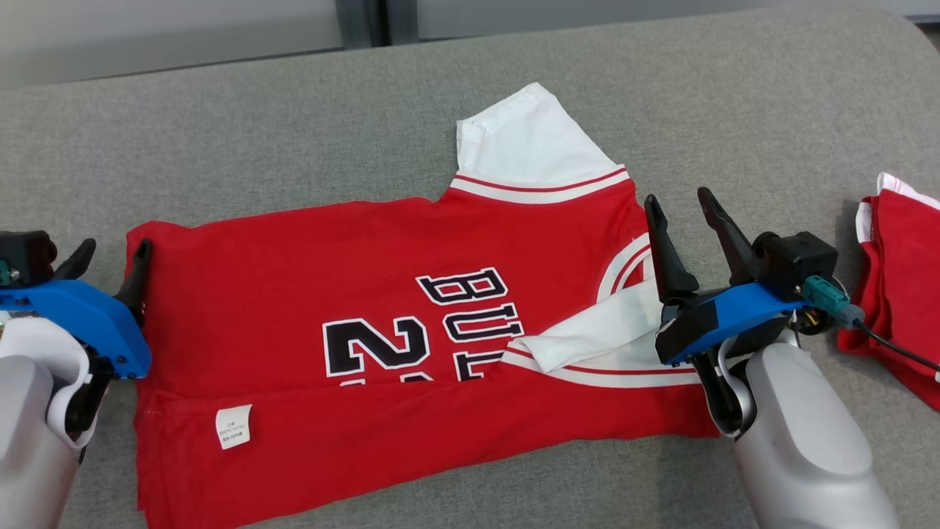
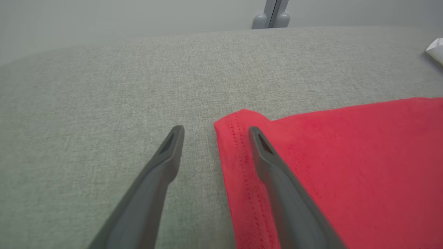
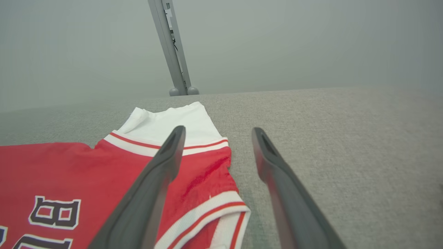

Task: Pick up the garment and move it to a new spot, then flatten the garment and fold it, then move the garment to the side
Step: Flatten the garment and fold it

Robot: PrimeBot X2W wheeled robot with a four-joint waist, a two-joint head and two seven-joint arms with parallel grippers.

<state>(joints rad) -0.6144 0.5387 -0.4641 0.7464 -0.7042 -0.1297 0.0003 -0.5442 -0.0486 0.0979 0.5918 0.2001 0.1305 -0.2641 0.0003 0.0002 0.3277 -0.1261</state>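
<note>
A red short-sleeved jersey shirt with white sleeves (image 1: 294, 294) lies flat, sideways, on the grey fabric-covered counter (image 1: 257, 132), collar end to the right. Black-and-white lettering "BUL" and a "2" face up. Its near long edge is folded over onto the front, baring a white label (image 1: 233, 426). One white sleeve (image 1: 521, 139) juts out on the far side; the other sleeve (image 1: 587, 334) lies folded across the chest.

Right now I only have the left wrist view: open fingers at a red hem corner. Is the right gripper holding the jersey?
Observer: No. In the head view the right gripper stands open at the collar end of the jersey, gripping nothing.
Reviewer: Is it folded yet?
Observer: Its near edge is folded over, showing a white label.
Reviewer: Anything else there?
Observer: A second red garment lies at the right edge of the grey surface.
</note>
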